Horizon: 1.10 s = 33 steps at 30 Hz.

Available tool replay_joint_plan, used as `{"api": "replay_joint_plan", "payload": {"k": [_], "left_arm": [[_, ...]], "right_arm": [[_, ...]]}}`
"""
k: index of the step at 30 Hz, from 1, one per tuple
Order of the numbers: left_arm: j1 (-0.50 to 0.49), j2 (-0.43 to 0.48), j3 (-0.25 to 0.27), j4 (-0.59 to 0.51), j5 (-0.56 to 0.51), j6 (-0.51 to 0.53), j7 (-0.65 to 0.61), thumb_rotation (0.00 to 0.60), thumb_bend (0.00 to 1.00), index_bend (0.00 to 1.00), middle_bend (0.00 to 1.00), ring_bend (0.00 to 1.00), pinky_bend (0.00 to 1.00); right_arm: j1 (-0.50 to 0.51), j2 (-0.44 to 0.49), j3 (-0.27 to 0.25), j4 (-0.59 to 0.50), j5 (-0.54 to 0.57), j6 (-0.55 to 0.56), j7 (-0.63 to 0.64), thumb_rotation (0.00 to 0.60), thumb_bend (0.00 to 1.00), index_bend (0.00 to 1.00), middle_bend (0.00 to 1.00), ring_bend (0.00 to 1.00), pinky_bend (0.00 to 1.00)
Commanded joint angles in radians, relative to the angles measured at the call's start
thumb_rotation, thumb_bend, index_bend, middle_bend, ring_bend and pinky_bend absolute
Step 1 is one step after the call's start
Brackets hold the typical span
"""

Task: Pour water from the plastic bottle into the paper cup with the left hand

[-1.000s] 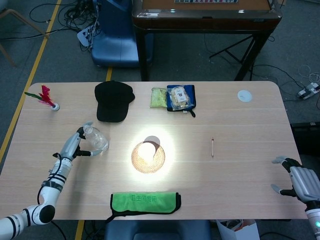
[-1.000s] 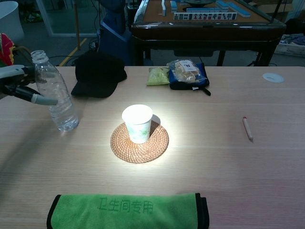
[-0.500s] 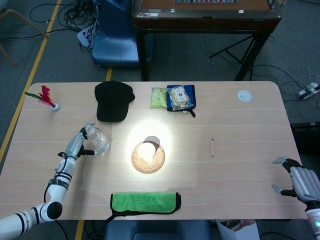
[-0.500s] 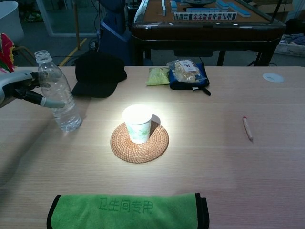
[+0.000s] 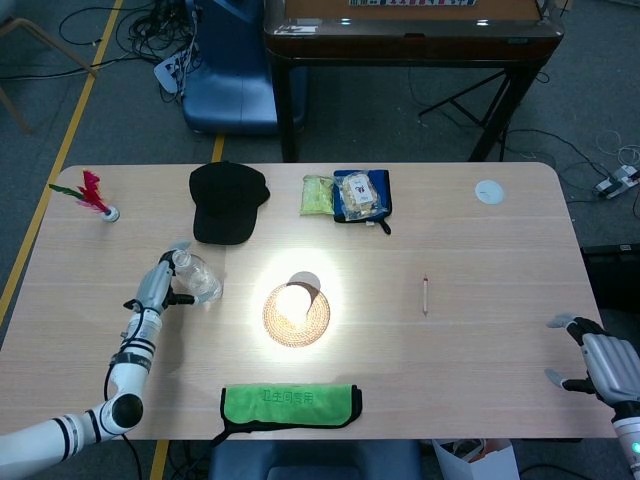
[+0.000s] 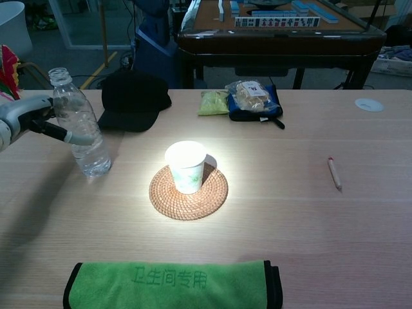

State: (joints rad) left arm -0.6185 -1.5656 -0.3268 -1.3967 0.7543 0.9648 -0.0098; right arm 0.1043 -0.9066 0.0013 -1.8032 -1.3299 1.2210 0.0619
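Note:
The clear, uncapped plastic bottle stands left of centre, leaning a little. My left hand grips it from the left, the thumb crossing its front and the fingers behind it. Its base touches the table. The white paper cup stands upright on a round woven coaster in a bright light spot, to the right of the bottle. My right hand hovers above the table's front right corner with its fingers spread and nothing in it.
A black cap lies behind the bottle. Snack bags sit at the back centre, a white disc at the back right. There are also a pencil right of the cup, a folded green cloth at the front edge and a red feathered shuttlecock at the far left.
My left hand has shifted to the right and closed around the bottle, which moved a little toward the cup with it. My right hand has not moved.

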Motion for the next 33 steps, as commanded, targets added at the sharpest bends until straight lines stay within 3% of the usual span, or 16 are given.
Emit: {"api": "replay_joint_plan", "payload": {"k": [1, 13, 18, 26, 33], "left_arm": [[-0.002, -0.018, -0.016, 0.003, -0.014, 0.026, 0.007, 0.600, 0.00, 0.00, 0.00, 0.05, 0.25], [-0.006, -0.051, -0.053, 0.004, -0.062, 0.030, 0.007, 0.600, 0.00, 0.04, 0.08, 0.16, 0.34], [-0.008, -0.064, -0.053, 0.012, -0.071, 0.032, 0.018, 0.600, 0.00, 0.07, 0.14, 0.22, 0.49], [-0.007, -0.071, -0.059, 0.013, -0.084, 0.021, 0.019, 0.600, 0.00, 0.30, 0.26, 0.33, 0.62], [0.000, -0.075, -0.056, 0.015, -0.064, 0.035, 0.017, 0.600, 0.00, 0.42, 0.39, 0.38, 0.64]], "right_arm": [[0.000, 0.000, 0.000, 0.001, 0.002, 0.000, 0.001, 0.600, 0.20, 0.30, 0.21, 0.19, 0.37], [-0.002, 0.001, 0.000, 0.000, 0.001, 0.001, -0.001, 0.600, 0.20, 0.30, 0.21, 0.19, 0.37], [-0.005, 0.004, 0.002, 0.000, 0.000, 0.007, 0.006, 0.600, 0.20, 0.30, 0.21, 0.19, 0.37], [-0.008, 0.009, 0.003, -0.001, -0.004, 0.011, 0.014, 0.600, 0.20, 0.30, 0.21, 0.19, 0.37], [-0.008, 0.009, 0.003, -0.002, -0.006, 0.012, 0.014, 0.600, 0.20, 0.30, 0.21, 0.19, 0.37]]}}
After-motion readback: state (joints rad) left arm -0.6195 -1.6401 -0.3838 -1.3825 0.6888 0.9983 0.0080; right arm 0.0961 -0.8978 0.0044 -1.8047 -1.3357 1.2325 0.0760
